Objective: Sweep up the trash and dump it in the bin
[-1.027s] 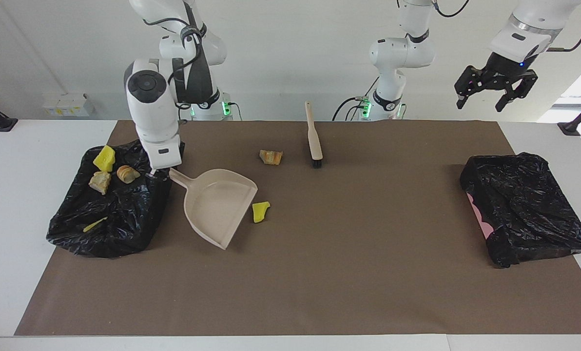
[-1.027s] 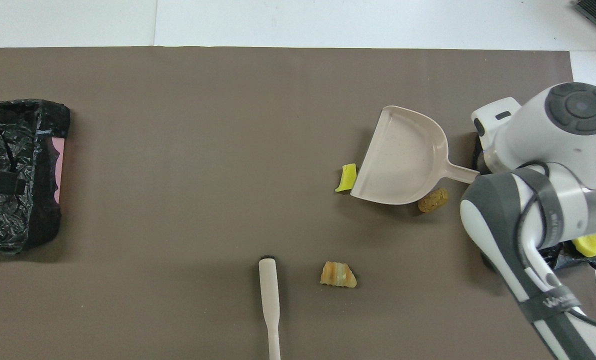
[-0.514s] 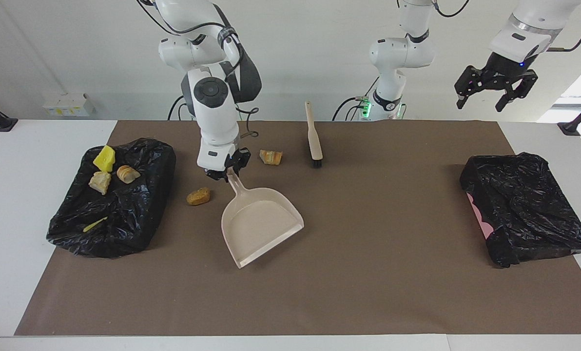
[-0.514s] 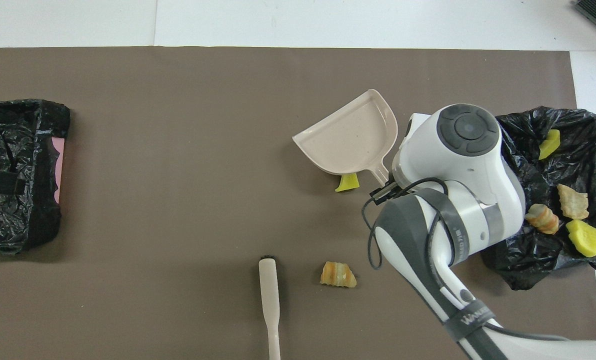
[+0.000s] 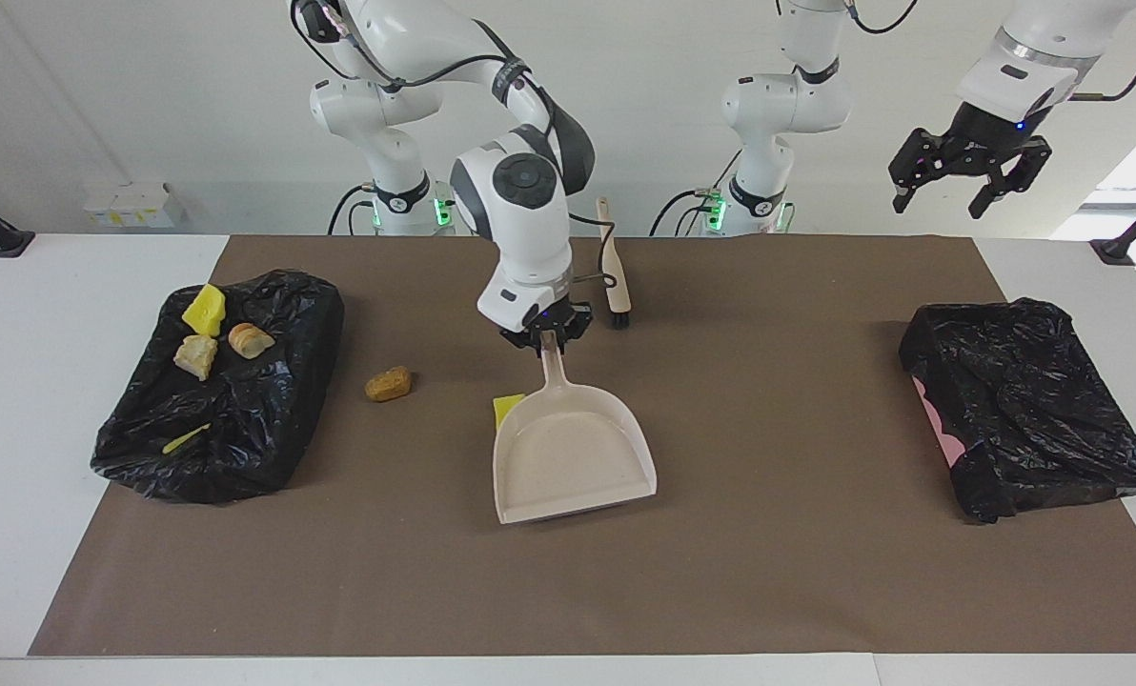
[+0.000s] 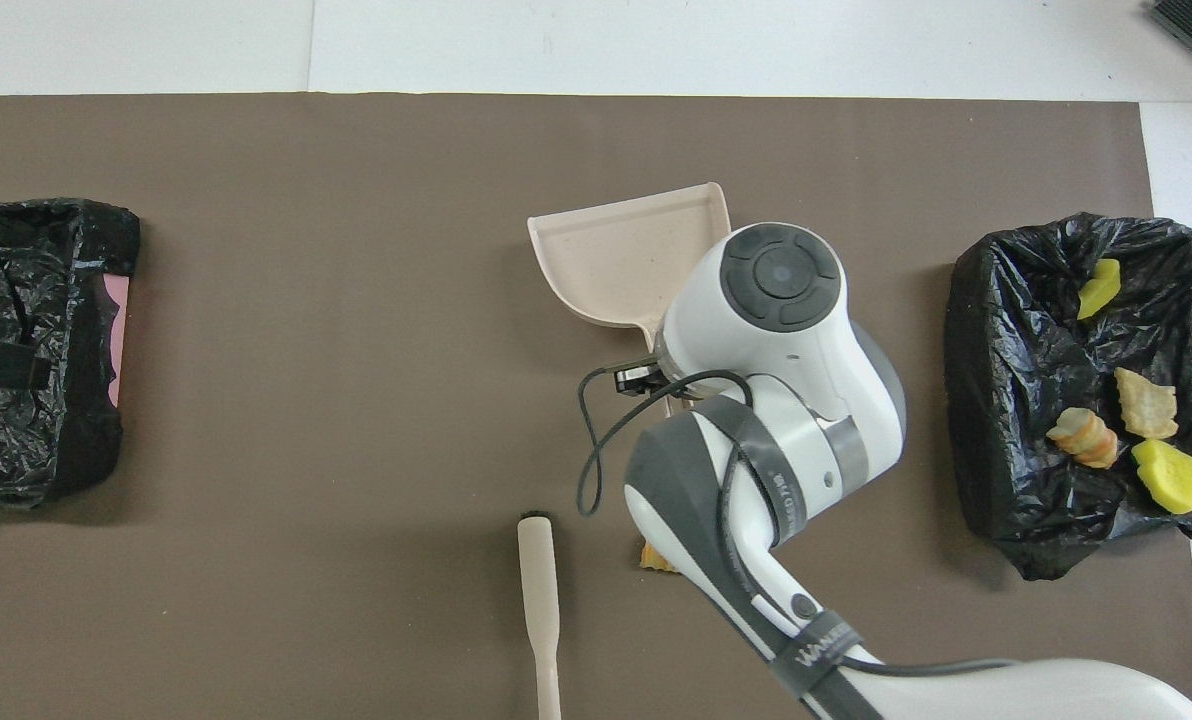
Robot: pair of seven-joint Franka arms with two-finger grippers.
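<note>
The right arm's jaws are clamped on the end of the dustpan handle, over the middle of the brown mat on the surface; the pan hangs from them with its wide mouth pointing away from the robots. On the mat, partly hidden by the pan's rim, just below the jaws toward the right arm's end, lies a yellow chunk of trash. An orange-brown chunk sits on the mat farther toward that end, well apart from the jaws. Three more chunks and a yellow sliver lie in the black-lined bin at the right arm's end. The brush lies just beside the jaws, nearer to the robots. In the overhead view a striped chunk peeks from under the arm. The left arm waits, its jaws spread wide and empty, high over the left arm's end, above a second black-lined bin.
</note>
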